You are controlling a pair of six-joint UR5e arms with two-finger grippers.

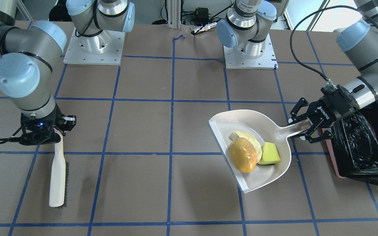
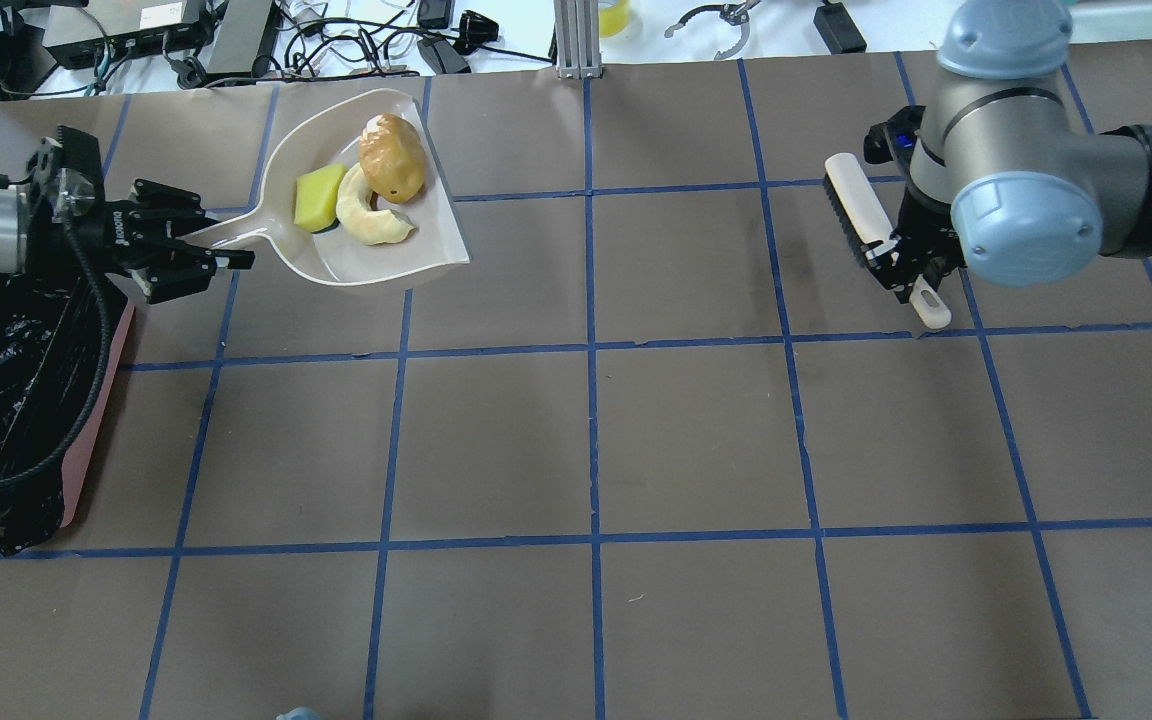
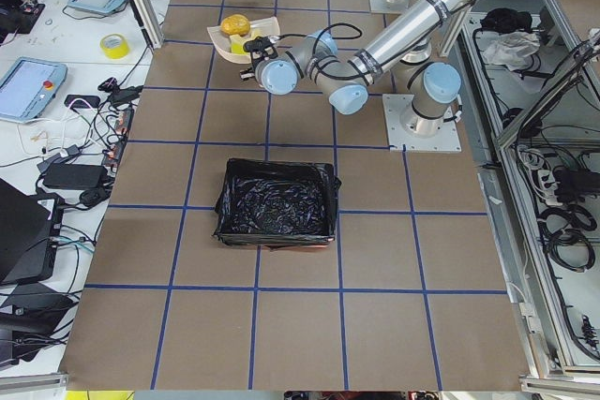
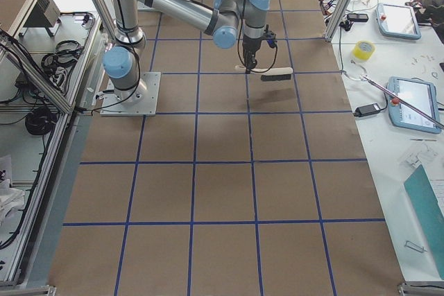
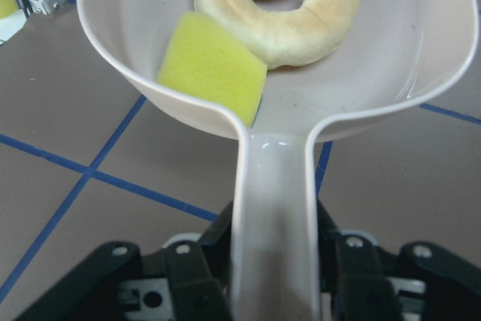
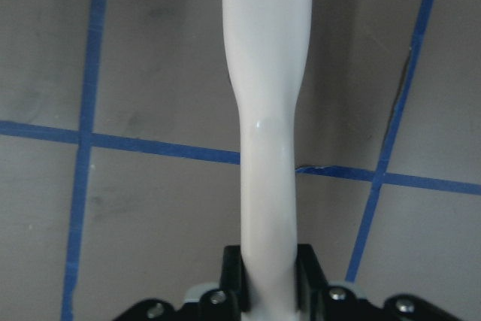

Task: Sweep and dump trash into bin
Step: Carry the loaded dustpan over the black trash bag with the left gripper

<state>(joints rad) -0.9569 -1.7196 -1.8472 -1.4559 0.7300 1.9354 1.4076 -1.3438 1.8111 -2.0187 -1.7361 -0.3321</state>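
The left claw [image 1: 302, 127] is clamped on the handle of a beige dustpan [image 1: 262, 177] whose mouth points straight away from it, carrying a glossy orange lump [image 1: 243, 154], pale curved peel [image 1: 254, 139] and yellow wedge [image 1: 269, 153], with the black-lined pink bin [image 1: 353, 147] just beside that claw, while the right claw [image 1: 57, 131] is clamped on a brush [image 1: 57, 177] handle.

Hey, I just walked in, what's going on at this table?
The left gripper is clamped on the handle of a dustpan that carries all three scraps: an orange lump, a pale peel and a yellow wedge. The pan is level, its handle end next to the black-lined bin, and nothing has been tipped in yet. Across the table, the right gripper holds a brush by its handle, well away from the pan.
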